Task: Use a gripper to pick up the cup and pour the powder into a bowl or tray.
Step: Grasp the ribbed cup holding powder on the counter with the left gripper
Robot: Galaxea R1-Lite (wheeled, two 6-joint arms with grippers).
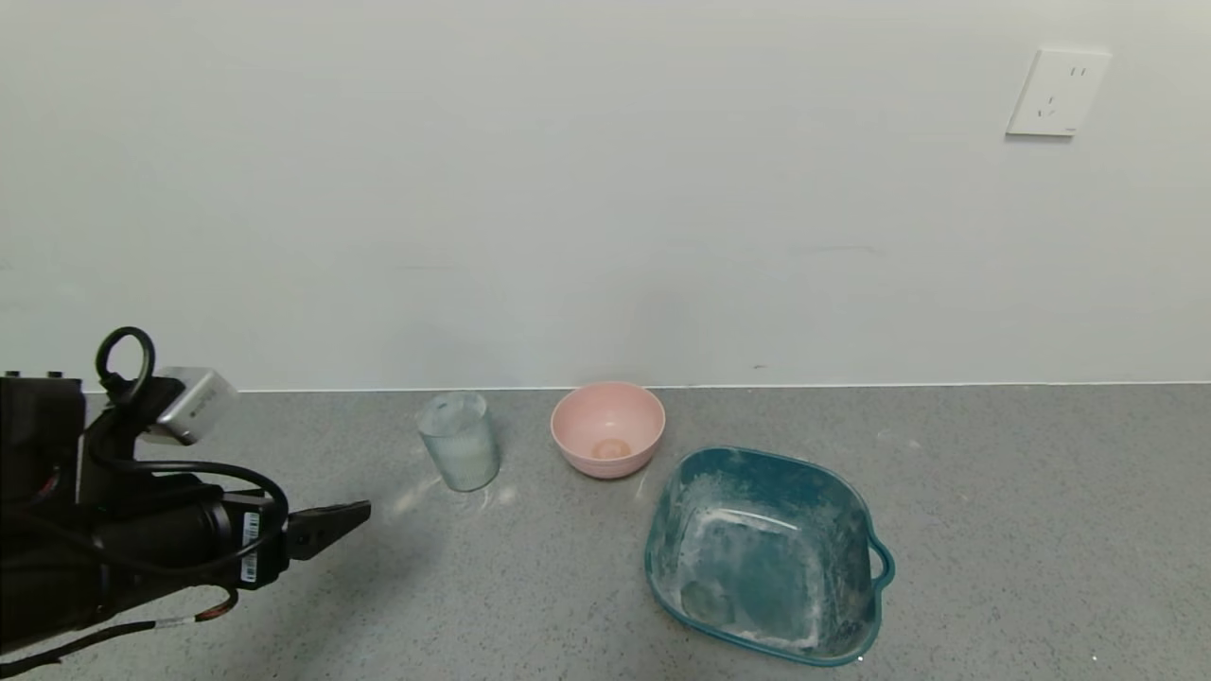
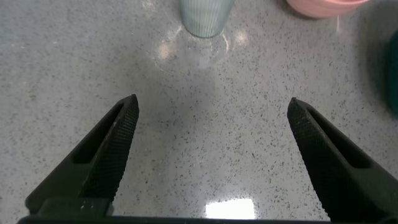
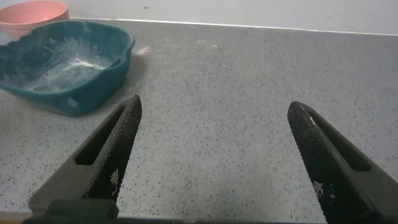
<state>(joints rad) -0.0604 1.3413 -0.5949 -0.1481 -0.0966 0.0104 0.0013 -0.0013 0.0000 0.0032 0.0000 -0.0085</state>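
Note:
The ribbed pale blue-grey cup (image 1: 459, 441) stands upright on the grey counter near the back wall, with patches of light round its base. It shows in the left wrist view (image 2: 205, 15) too. The pink bowl (image 1: 607, 428) stands to its right, and its edge shows in the left wrist view (image 2: 320, 6). My left gripper (image 1: 355, 518) is open and empty, well above the counter, to the front left of the cup and apart from it (image 2: 211, 109). My right gripper (image 3: 214, 109) is open and empty, out of the head view, over bare counter to the right of the tub.
A teal squarish tub (image 1: 856, 515) with a handle, dusted white inside, sits front right of the bowl; it also shows in the right wrist view (image 3: 118, 46). The white wall runs close behind the cup and bowl, with a socket (image 1: 1057, 93) at upper right.

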